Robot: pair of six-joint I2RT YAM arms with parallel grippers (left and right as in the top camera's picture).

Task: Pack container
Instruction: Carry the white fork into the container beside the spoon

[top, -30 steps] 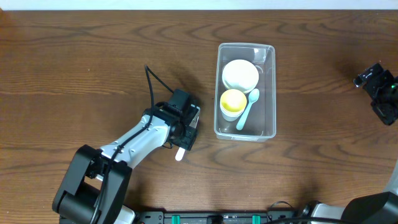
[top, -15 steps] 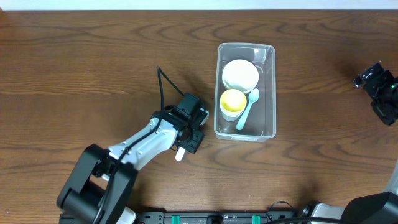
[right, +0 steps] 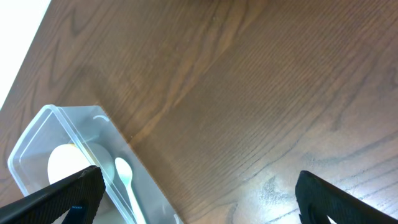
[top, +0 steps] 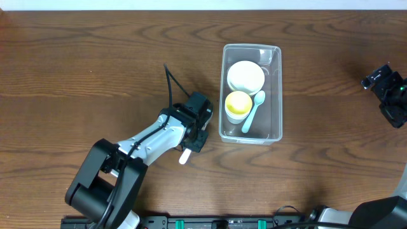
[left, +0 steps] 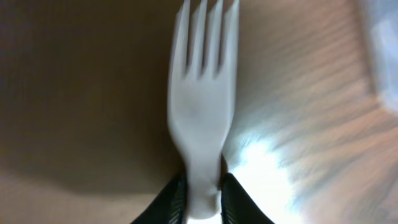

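Beside the container [top: 250, 46], the outstretched left end effector [left: 204, 198] pinches a white fork [left: 202, 106].

Brown wood-grain bench [right: 249, 93] fills most of the frame; a clear container [right: 37, 127] sits at lower left, partly cut off by the edge; inside it lie a white bowl [right: 65, 163] and a pale spoon [right: 126, 177]; the dark jaws stand wide apart in the bottom corners.
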